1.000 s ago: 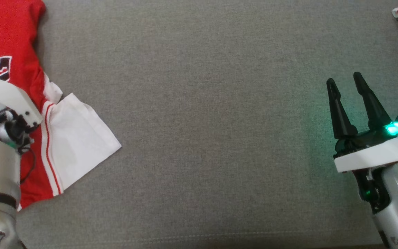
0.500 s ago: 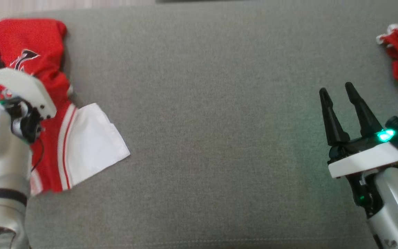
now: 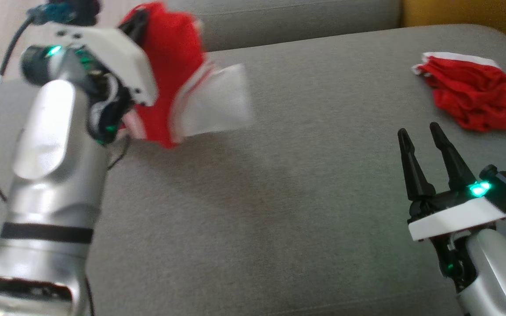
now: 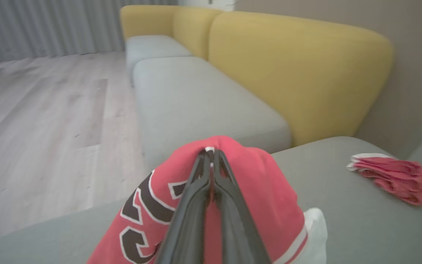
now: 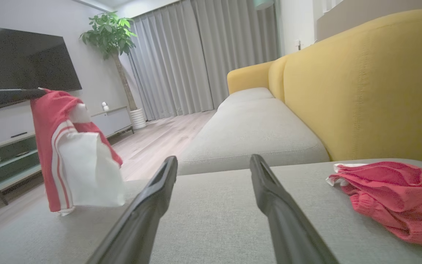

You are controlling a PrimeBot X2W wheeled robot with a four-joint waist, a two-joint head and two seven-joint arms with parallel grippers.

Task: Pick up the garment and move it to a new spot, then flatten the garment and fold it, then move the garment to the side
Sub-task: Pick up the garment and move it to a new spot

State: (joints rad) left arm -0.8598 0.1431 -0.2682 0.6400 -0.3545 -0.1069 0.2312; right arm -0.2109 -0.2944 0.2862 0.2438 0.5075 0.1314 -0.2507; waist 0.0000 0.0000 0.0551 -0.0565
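The garment is a red jersey with a white panel, red-and-white stripes and black lettering. It hangs in the air at the upper left, pinched at its top fold by my left gripper. In the left wrist view my left gripper has its fingers pressed together on the red cloth. The right wrist view shows the garment dangling with its lower hem just above the grey cushion. My right gripper stands open and holds nothing at the lower right, low over the cushion.
A second crumpled red cloth lies at the far right of the grey cushion. A yellow sofa back with grey seats runs behind. A TV, low cabinet and plant stand across the wooden floor.
The garment lay flat on the cushion at the left; now my left arm has raised it and it hangs from the shut gripper. The head view has tilted up. The right arm has risen a little and shifted sideways.
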